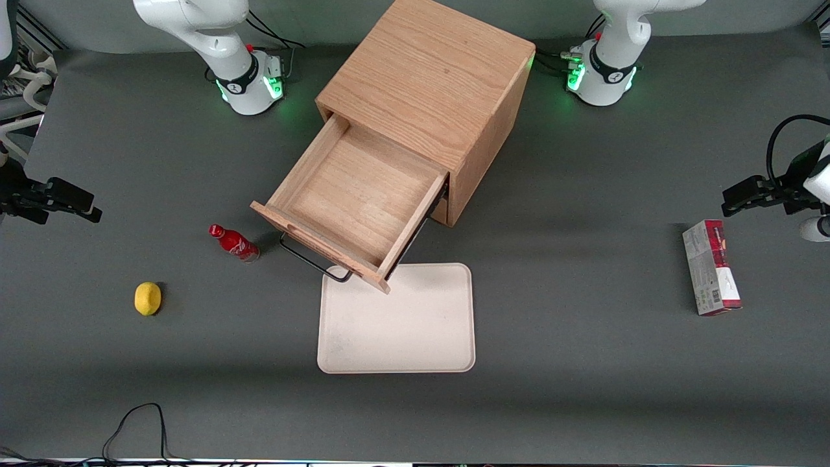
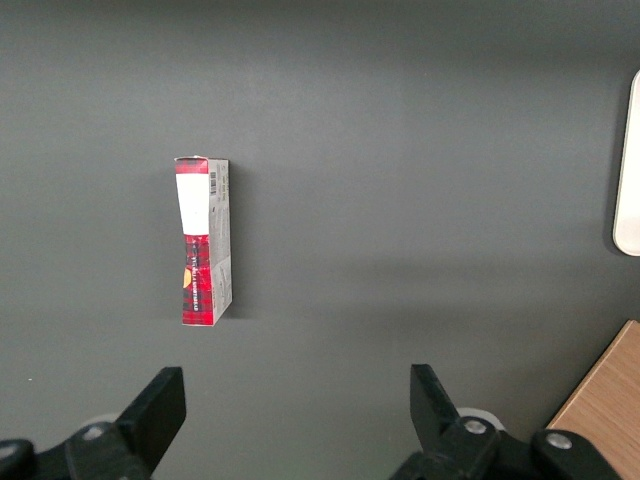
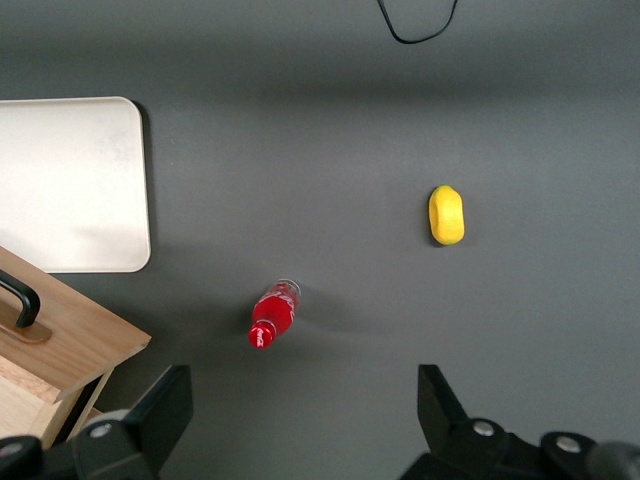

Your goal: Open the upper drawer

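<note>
Landmark: the oak cabinet (image 1: pixel 434 97), standing near the middle of the dark grey table (image 1: pixel 583 363), turned at an angle to the front camera.

Upper drawer (image 1: pixel 353 194): pulled well out of the cabinet, toward the front camera and slightly toward the working arm's end of the table. Its inside is bare light wood. Its front panel (image 1: pixel 318 246) hangs above the table, with the thin black bar handle (image 1: pixel 314 263) standing off its outer face. The front corner of the drawer overhangs the nearest edge of the tray.

Cream tray (image 1: pixel 397 319): flat on the table, in front of the cabinet and nearer the front camera than the cabinet. It also shows in the right wrist view (image 3: pixel 70 185).

Red bottle (image 1: pixel 233 242): lying on its side just beside the drawer's front panel, toward the working arm's end; clear of the handle, not touching it. Right wrist view shows it too (image 3: pixel 274 314).

Yellow lemon (image 1: pixel 148 298): farther from the cabinet than the bottle, toward the working arm's end, and nearer the front camera; well apart from the bottle. Also in the right wrist view (image 3: pixel 447 215).

Red and white carton (image 1: pixel 711 267): lying flat, well away from the cabinet toward the parked arm's end.

Gripper (image 1: pixel 68 202): at the working arm's end of the table, well clear of the cabinet and drawer, hanging above bare table. In the right wrist view (image 3: pixel 305 420) its fingers (image 3: pixel 160 410) are spread wide, holding nothing.
</note>
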Action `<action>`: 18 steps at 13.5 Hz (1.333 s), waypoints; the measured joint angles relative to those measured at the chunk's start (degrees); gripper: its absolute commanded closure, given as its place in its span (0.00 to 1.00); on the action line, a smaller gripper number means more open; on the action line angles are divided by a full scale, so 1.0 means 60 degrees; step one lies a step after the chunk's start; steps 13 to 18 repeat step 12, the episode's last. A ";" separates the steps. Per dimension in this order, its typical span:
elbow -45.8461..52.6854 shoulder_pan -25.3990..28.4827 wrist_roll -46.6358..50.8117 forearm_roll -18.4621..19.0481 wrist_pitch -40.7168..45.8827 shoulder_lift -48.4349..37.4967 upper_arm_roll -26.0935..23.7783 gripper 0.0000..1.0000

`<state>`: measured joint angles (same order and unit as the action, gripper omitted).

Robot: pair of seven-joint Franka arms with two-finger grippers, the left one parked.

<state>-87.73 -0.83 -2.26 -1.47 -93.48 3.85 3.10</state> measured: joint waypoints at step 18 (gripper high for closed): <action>-0.0033 0.0000 0.0076 0.0288 -0.0003 0.0034 0.0033 0.00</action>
